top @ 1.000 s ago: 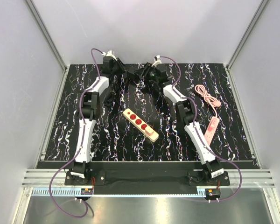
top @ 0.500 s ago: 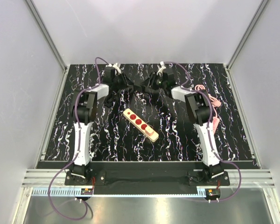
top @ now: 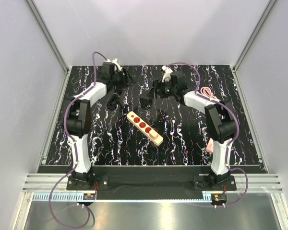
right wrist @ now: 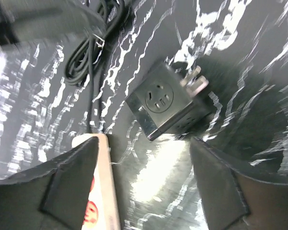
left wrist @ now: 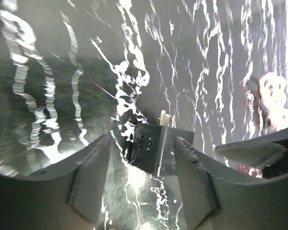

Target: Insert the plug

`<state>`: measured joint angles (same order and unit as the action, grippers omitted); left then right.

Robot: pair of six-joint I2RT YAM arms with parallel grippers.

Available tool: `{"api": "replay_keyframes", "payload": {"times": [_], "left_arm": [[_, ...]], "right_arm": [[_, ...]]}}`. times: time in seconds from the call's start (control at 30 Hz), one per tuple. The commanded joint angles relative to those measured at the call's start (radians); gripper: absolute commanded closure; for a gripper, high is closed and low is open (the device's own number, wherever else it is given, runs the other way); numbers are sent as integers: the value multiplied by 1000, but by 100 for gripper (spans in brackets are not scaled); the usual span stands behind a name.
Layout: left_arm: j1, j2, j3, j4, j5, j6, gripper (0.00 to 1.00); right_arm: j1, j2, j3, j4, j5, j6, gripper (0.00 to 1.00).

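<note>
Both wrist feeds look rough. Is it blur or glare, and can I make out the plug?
Left wrist: motion-smeared, plug readable. Right wrist: edges blurred, glare on the table beside the plug, its socket face clear. Top external: sharp, evenly lit.

The overhead view is evenly bright and sharp, with soft shadows. Both wrist views are motion-blurred, with white glare on the glossy table (left wrist: pixel 206 57) at bottom centre.

Two white-and-black arms (top: pixel 81 146) trailing purple cables (top: pixel 94 64)
</note>
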<state>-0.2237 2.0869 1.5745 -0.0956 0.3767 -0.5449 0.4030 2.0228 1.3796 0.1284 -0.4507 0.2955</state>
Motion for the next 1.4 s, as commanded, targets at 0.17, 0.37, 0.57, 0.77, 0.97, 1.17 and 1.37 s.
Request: {"api": "replay_keyframes", "payload": {"times": [0.17,0.37,0.57,0.77,0.97,1.17,1.37], "left_arm": [[129,-217,-88,-141,74,-67,36],[139,-379,-329,-41,159,-116,30],[139,-390,-321,-41,231,-130,28],[139,-390,-323,-47,222,-130,28],[139,-399,-327,-52,195,-124,28],[139,-403,-334,-53,191,-110,27],[139,-401,-332,-47,208,-116,27]], "right_arm": [[-1,22,131,-222,21,-596,8],[0,89,214,-283,-80,-821,8],[0,191,338,-374,-141,-849,6],[3,264,417,-381,-146,-834,8],[16,295,452,-383,-183,-809,12],[28,309,470,-380,-183,-812,12],[30,318,493,-380,-172,-812,59]]}}
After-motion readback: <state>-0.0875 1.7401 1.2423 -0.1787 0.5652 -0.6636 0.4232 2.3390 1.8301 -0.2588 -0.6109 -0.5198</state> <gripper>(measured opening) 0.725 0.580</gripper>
